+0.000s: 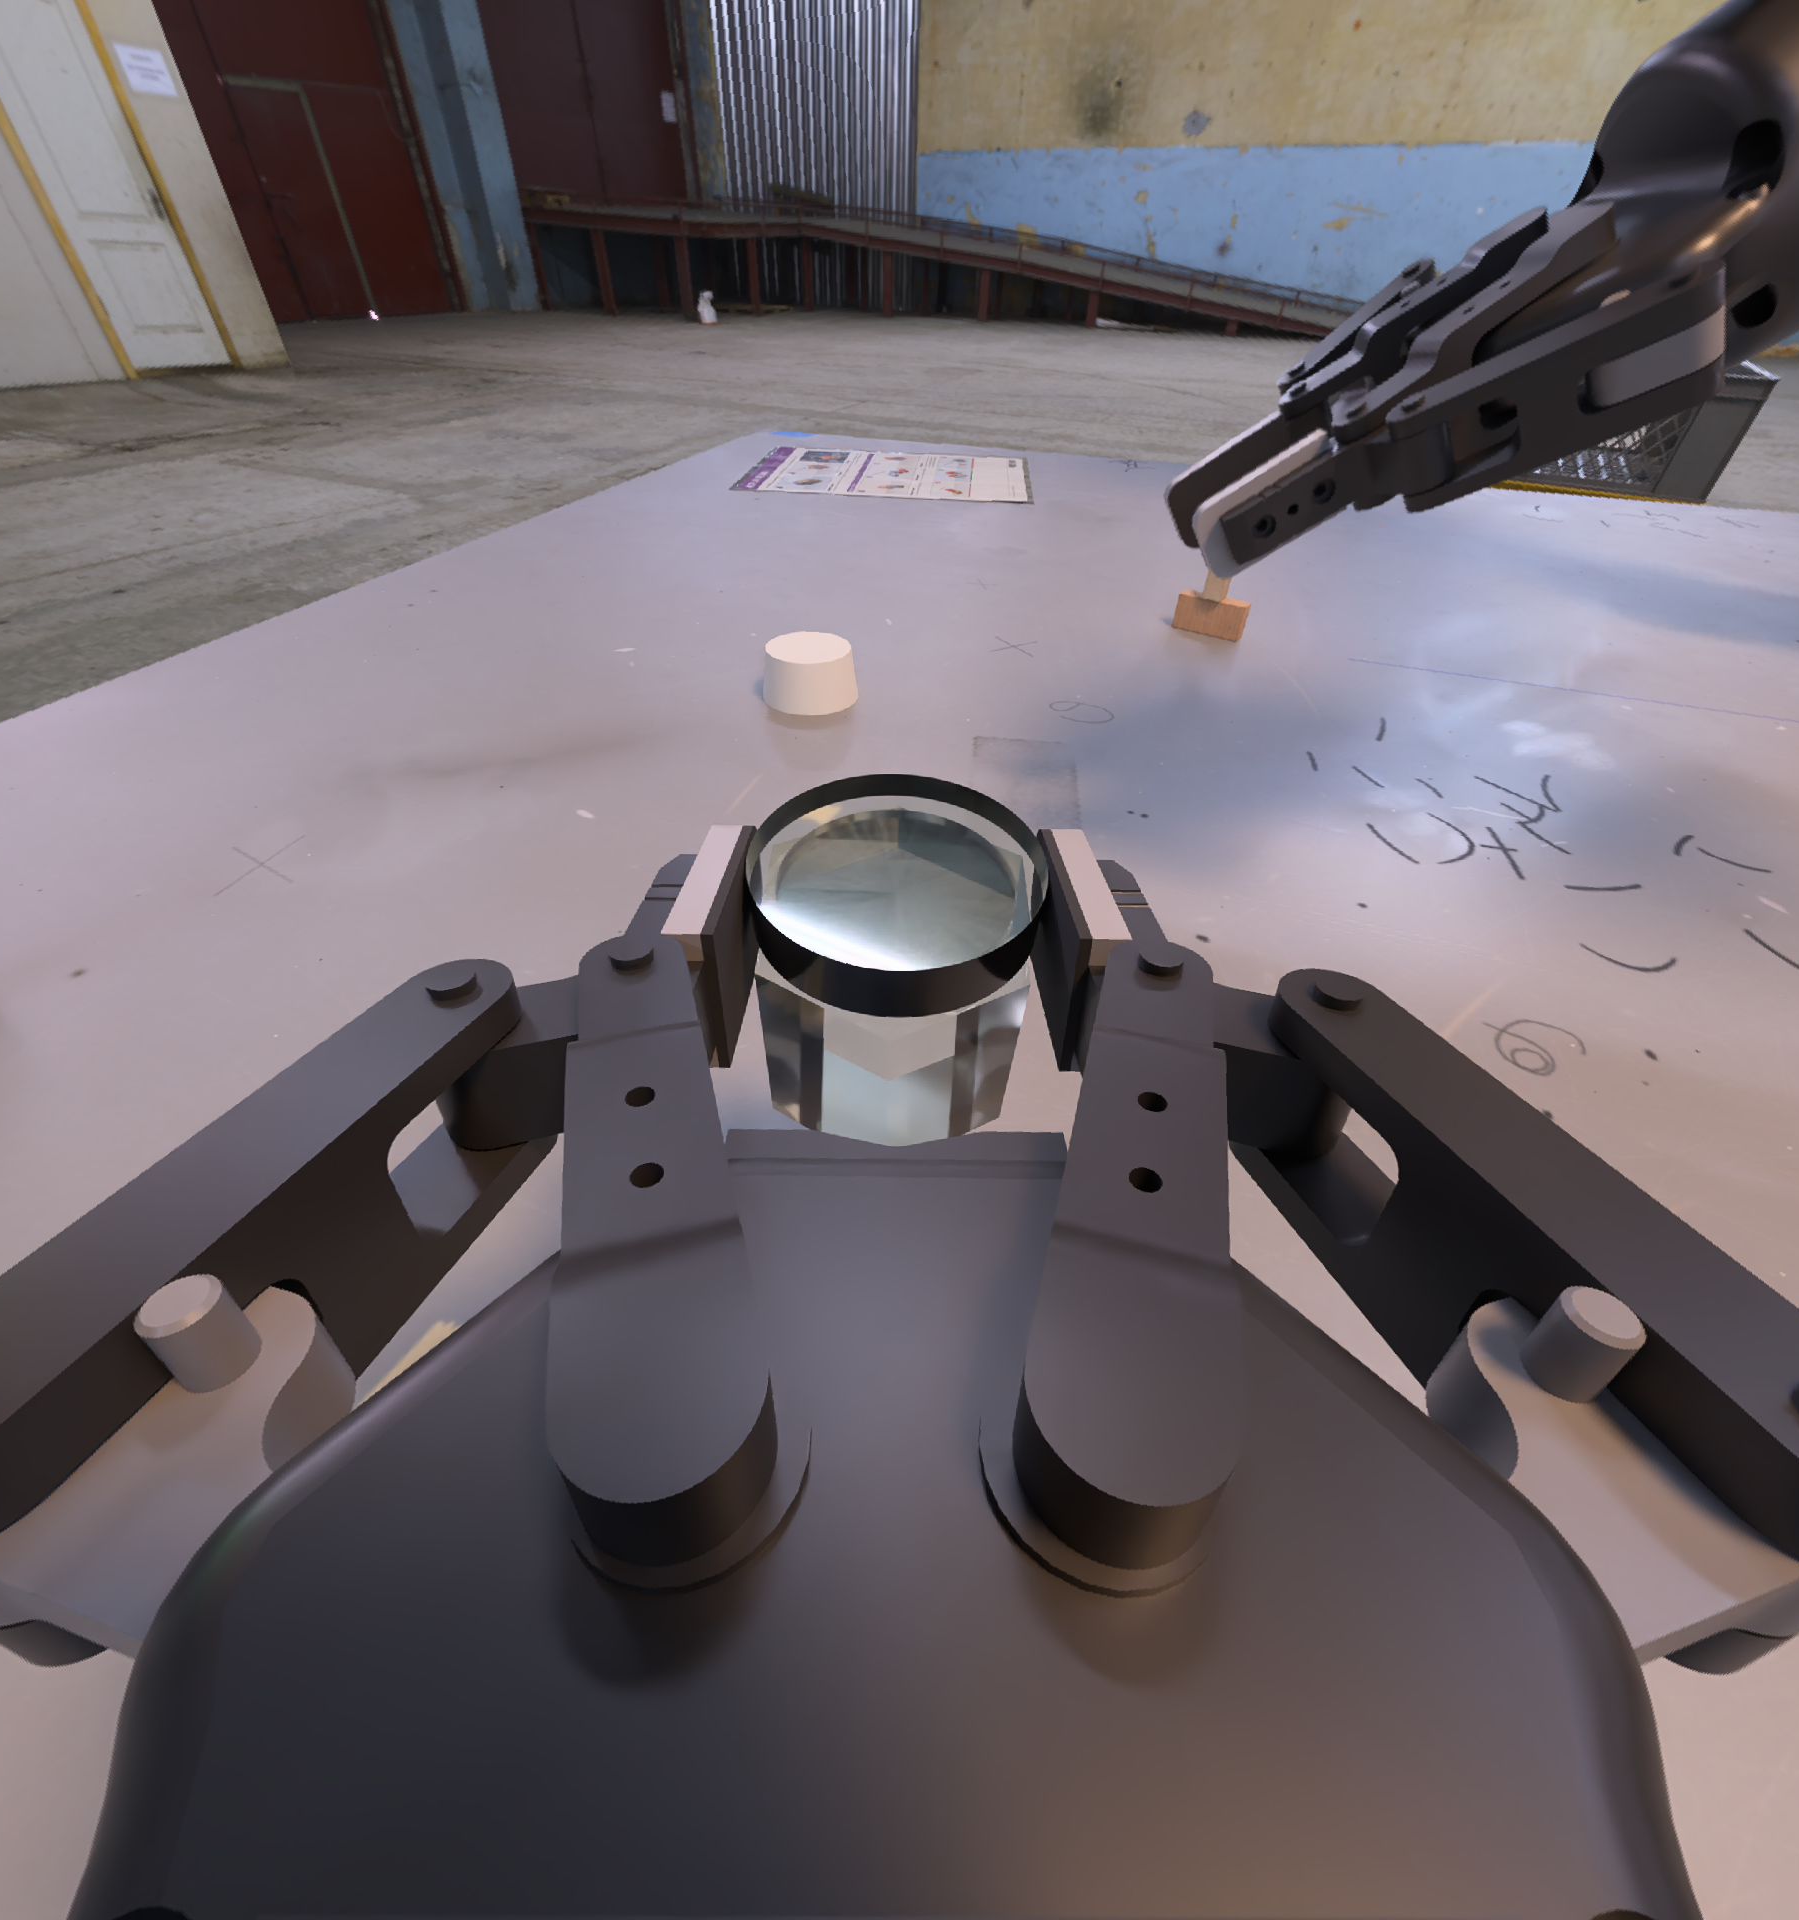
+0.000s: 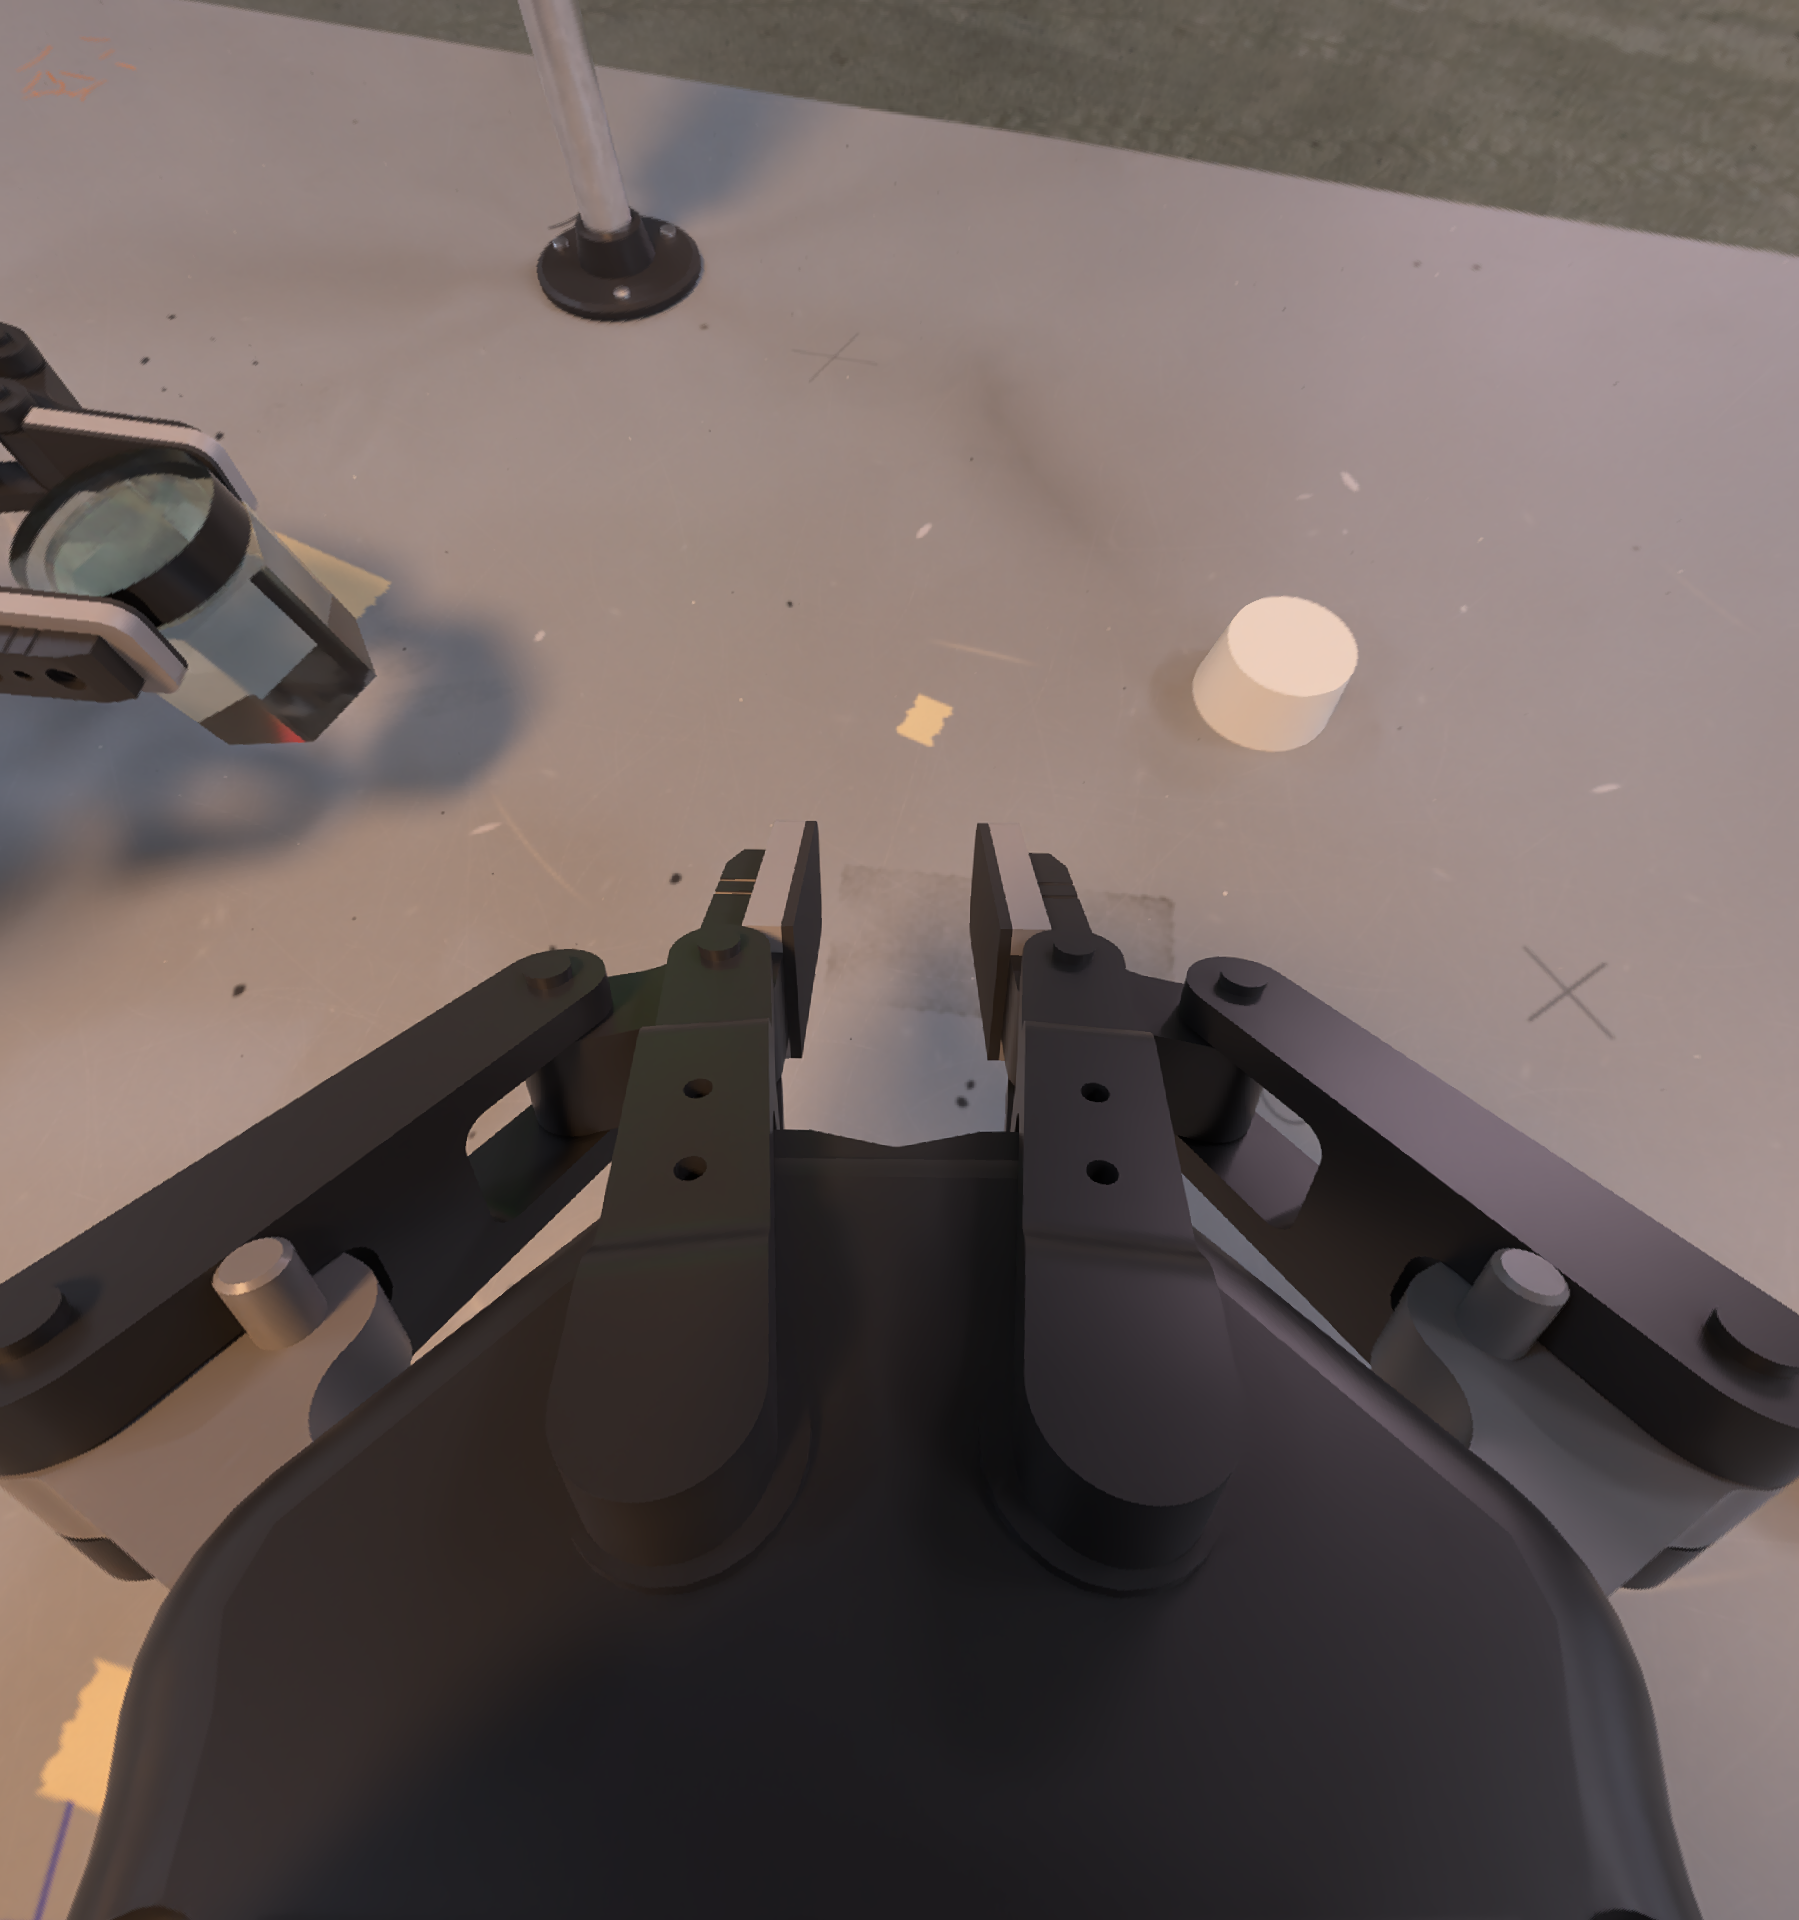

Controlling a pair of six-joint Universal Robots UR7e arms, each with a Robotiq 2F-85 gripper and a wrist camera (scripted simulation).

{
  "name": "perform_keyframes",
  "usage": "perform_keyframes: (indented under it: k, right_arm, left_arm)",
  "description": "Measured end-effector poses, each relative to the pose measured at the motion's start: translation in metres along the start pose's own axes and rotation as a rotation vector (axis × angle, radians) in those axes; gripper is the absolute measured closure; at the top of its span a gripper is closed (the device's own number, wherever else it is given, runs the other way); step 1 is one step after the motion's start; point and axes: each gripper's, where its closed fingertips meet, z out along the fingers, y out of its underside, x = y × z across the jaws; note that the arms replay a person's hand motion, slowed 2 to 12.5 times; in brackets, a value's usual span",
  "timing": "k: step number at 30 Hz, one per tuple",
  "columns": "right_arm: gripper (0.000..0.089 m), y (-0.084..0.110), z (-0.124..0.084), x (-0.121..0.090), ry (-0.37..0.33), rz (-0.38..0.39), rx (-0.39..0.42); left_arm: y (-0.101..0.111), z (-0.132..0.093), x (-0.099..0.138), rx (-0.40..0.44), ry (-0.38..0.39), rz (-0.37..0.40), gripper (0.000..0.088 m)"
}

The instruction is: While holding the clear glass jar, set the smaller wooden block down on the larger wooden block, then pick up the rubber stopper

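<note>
My left gripper (image 1: 893,883) is shut on the clear glass jar (image 1: 893,966) and holds it by its sides, above the table. From the right wrist view, the jar (image 2: 251,634) hangs tilted in that gripper (image 2: 194,556). My right gripper (image 2: 895,883) has its jaws parted with nothing between them. In the left wrist view the right gripper (image 1: 1212,535) partly hides the small wooden block (image 1: 1216,584), which stands on the larger wooden block (image 1: 1209,616). The white rubber stopper (image 1: 810,673) stands alone on the table (image 2: 1274,673), ahead and right of my right gripper.
A metal pole on a round base (image 2: 616,272) is fixed near the table's far edge. A printed sheet (image 1: 884,475) lies at the far end, with a wire basket (image 1: 1653,447) behind the right arm. Scraps of tape (image 2: 924,719) lie on the grey table (image 1: 459,831).
</note>
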Motion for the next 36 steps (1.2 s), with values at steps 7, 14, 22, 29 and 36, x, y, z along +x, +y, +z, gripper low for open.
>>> perform_keyframes:
  k: [7, 14, 22, 29, 36]
  right_arm:
    - [0.0628, 0.014, 0.012, -0.005, -0.018, 0.029, -0.039]
    - [0.0640, 0.030, 0.022, -0.008, -0.017, 0.048, -0.081]
    - [0.0652, 0.047, 0.029, -0.011, -0.009, 0.056, -0.127]
    - [0.0656, 0.062, 0.033, -0.017, -0.015, 0.058, -0.159]
    - [0.0659, 0.075, 0.035, -0.021, -0.018, 0.063, -0.187]
  left_arm:
    - [0.000, -0.001, -0.001, 0.004, -0.005, -0.006, 0.0419]
    - [0.000, -0.001, -0.002, 0.003, -0.008, -0.012, 0.0419]
    - [0.001, -0.001, -0.004, -0.005, -0.018, -0.017, 0.0419]
    - [0.002, -0.001, -0.007, -0.013, -0.031, -0.022, 0.0419]
    - [0.003, -0.001, -0.008, -0.019, -0.036, -0.027, 0.0419]
